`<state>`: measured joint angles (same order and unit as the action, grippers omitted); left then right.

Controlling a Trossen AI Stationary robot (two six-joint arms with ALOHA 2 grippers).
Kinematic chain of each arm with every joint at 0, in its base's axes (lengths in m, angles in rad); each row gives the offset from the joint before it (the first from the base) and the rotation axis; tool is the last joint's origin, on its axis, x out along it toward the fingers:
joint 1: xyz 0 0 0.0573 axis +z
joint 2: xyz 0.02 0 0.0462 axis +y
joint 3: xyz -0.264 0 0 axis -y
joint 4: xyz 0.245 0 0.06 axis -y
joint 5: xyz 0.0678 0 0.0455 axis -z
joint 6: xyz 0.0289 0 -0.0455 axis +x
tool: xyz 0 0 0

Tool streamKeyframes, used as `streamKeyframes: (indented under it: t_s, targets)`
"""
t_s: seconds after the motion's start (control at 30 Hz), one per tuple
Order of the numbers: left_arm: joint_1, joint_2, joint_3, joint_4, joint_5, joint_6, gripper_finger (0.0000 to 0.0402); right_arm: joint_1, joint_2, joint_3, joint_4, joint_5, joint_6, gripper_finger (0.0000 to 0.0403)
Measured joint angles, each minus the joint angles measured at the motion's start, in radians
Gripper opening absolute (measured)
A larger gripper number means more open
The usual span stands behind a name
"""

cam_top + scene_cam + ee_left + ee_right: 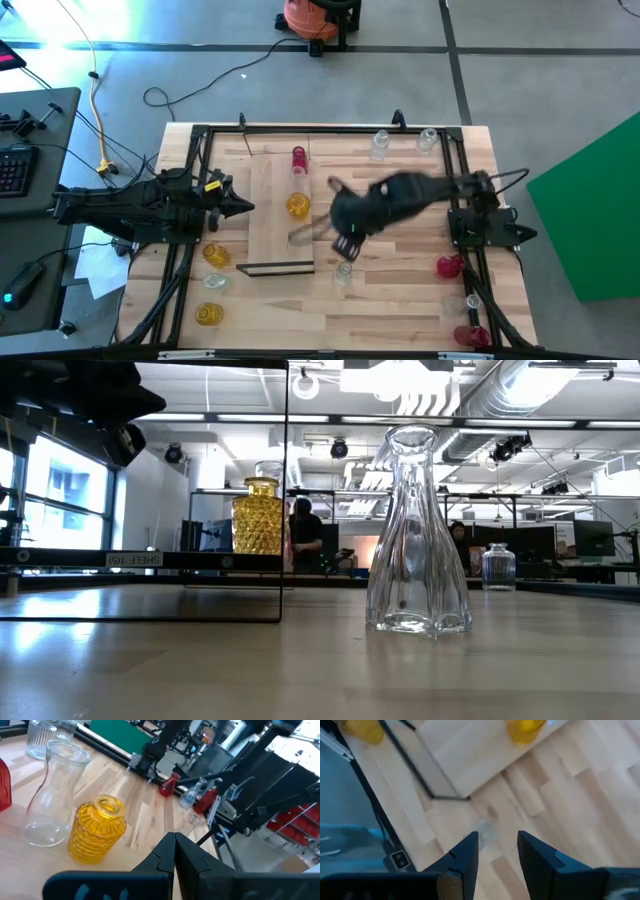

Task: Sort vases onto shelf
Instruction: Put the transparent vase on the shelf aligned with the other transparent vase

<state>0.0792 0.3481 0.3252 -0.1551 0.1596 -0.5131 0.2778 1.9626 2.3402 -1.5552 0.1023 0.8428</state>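
- Across the middle of the room, slatted table (400, 300) with black frame, carrying everything below.
- Along the table's left edge: left arm (130, 210), stretched toward the middle; left gripper (243, 207) just at the shelf's left long edge, jaws pressed together on nothing.
- From the right edge: right arm (410, 190), reaching in over the table's middle; right gripper (345, 243) above bare wood, just off the shelf's right long edge near the dark-strip end, jaws parted about halfway, gripping no vase.
- Left of the table's middle: shelf (268, 200), flat, dark strip (275, 268) on the short edge facing the near edge of the table.
- On the shelf, in a row along its right long edge: red vase (299, 157) toward the far end, clear carafe (52, 795) next, amber vase (298, 205) nearest the strip; all upright, carafe and amber vase close together.
- Just past the shelf's near right corner, on the table: tall clear vase (343, 272), upright.
- Near the table's near left corner: two amber vases (216, 254) with a clear one (214, 283) between.
- By the far edge, right of middle: two clear vases (380, 145).
- Toward the near right corner: two red vases (449, 266), a clear vase (474, 300) between.
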Motion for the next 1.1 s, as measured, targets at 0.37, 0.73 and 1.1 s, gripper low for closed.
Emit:
streamKeyframes:
  t_s: [0.37,0.73,1.1]
  targets:
    - [0.0,0.0,0.0,0.002,0.092,0.036,0.0,0.11,0.198,0.0,0.059,-0.116,0.1,0.0119]
    - [0.0,0.0,0.0,0.002,0.096,0.029,0.0,0.129,0.243,0.0,0.001,-0.07,0.179,0.0119]
    - [0.0,0.0,0.0,0.002,0.096,0.036,0.0,0.097,0.242,0.0,0.021,-0.053,0.213,0.0119]
